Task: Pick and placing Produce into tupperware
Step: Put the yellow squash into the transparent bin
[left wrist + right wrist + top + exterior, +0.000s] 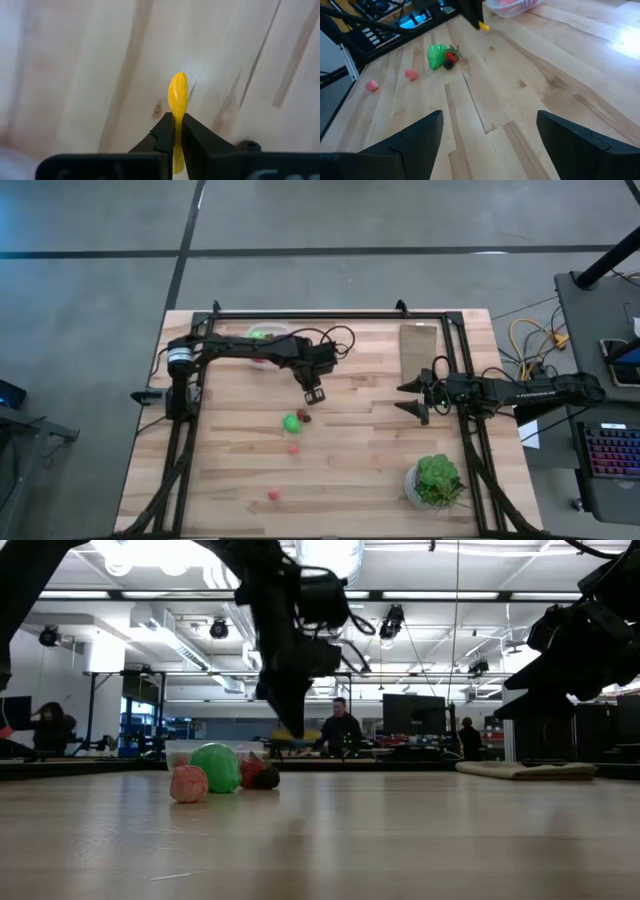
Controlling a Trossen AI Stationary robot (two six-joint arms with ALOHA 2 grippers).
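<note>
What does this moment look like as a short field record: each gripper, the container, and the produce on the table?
left gripper: shut on yellow piece, above the table's middle
right gripper: open, empty, waiting at the right side
tupperware: at the far edge, a green piece and something red visible inside
loose produce: green ball with a dark piece beside it; two pink-red pieces farther toward the near edge
other items: tan board, potted plant

My arms are dark, jointed tubes with black cables looping off them. My left pincer (175,137) has two flat black fingers (197,135); a small dark round piece of produce sits beside them.
</note>
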